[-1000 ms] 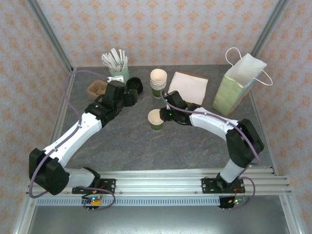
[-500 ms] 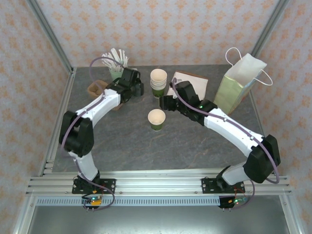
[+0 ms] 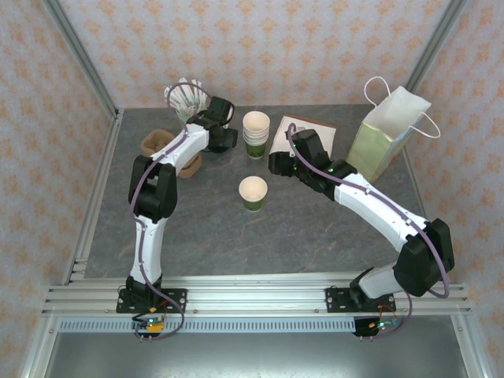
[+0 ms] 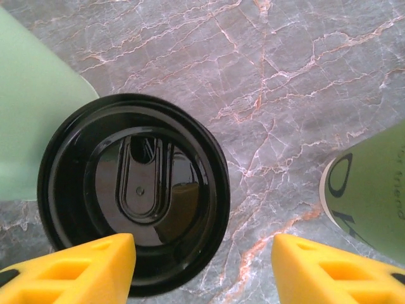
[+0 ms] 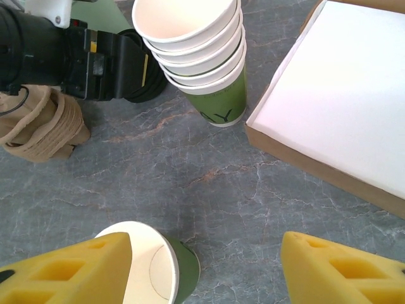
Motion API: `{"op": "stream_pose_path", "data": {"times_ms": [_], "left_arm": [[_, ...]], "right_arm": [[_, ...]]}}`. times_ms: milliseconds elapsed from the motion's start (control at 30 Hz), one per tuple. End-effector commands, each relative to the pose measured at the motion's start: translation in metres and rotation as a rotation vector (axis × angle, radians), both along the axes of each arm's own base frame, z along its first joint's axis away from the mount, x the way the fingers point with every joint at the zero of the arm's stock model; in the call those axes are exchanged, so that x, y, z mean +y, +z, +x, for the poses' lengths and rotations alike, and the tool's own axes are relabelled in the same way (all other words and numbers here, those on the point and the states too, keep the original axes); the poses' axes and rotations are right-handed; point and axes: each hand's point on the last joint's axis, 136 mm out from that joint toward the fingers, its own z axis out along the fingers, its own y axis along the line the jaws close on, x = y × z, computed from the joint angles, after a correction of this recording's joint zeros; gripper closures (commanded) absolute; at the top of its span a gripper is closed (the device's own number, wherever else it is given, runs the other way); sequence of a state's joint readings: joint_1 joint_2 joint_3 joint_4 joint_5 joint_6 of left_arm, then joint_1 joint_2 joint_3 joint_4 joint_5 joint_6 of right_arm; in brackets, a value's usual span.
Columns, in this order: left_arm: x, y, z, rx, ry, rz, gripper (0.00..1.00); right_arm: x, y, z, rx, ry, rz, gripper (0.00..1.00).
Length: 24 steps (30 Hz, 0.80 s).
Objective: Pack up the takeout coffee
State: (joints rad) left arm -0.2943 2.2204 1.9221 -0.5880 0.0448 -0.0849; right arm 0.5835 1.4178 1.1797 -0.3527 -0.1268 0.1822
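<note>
Both pincers wide: your left gripper [image 4: 202,248] has the black lid [image 4: 133,190] under one finger (contact unclear), your right gripper [image 5: 205,244] the lidless cup [image 5: 150,256] beside one.

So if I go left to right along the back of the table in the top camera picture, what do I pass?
brown cardboard holder → stack of cups → flat box with a white top → paper bag
</note>
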Motion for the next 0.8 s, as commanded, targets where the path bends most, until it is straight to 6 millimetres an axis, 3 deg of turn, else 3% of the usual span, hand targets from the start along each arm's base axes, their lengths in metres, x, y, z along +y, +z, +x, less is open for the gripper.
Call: {"op": "stream_pose_path", "data": {"times_ms": [0,367,767], "left_arm": [[0.005,-0.002,0.0,0.043,-0.013,0.045,0.43],[0.002,-0.013,0.012,0.064,-0.021,0.039,0.57],[0.002,-0.014,0.016,0.07,-0.026,0.042,0.65]], "right_arm": [[-0.011,0.002,-0.003,-0.004,-0.027,-0.012,0.36],[-0.012,-0.003,-0.003,0.007,-0.033,-0.018,0.35],[-0.011,-0.008,-0.003,0.02,-0.035,-0.016,0.35]]}}
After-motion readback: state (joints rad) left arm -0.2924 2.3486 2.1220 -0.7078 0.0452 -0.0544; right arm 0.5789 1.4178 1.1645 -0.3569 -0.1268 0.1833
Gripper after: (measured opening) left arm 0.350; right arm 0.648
